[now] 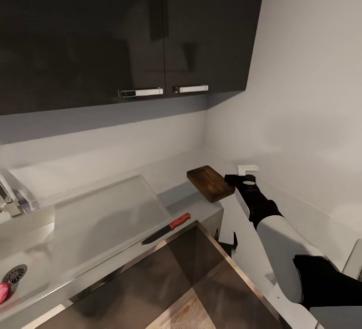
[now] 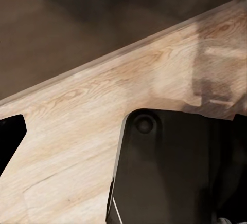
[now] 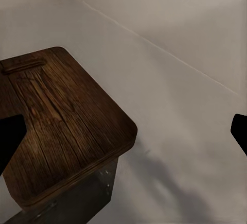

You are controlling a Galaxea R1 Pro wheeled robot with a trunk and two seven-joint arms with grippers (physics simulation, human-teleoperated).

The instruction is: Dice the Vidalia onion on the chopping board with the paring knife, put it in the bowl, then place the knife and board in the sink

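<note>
The brown chopping board [image 1: 210, 183] lies at the countertop's [image 1: 173, 175] right end, one corner overhanging the edge. My right gripper [image 1: 243, 180] hovers open at that corner. In the right wrist view one fingertip [image 3: 10, 139] is over the board [image 3: 62, 126] and the other is out past its edge. The red-handled paring knife [image 1: 168, 228] rests near the counter's front edge beside the steel drainboard. A pinkish onion [image 1: 4, 291] sits in the sink [image 1: 30, 263] by the drain, cut off by the frame. A white angular piece peeks out behind the gripper. My left gripper [image 2: 123, 136] hangs open over the wood floor.
Glossy black upper cabinets [image 1: 125, 32] with chrome handles hang over the counter. The faucet [image 1: 7, 200] stands at the sink's far left. A pale wall [image 1: 301, 92] closes the right side. Dark lower cabinets [image 1: 166, 273] sit below the counter's edge.
</note>
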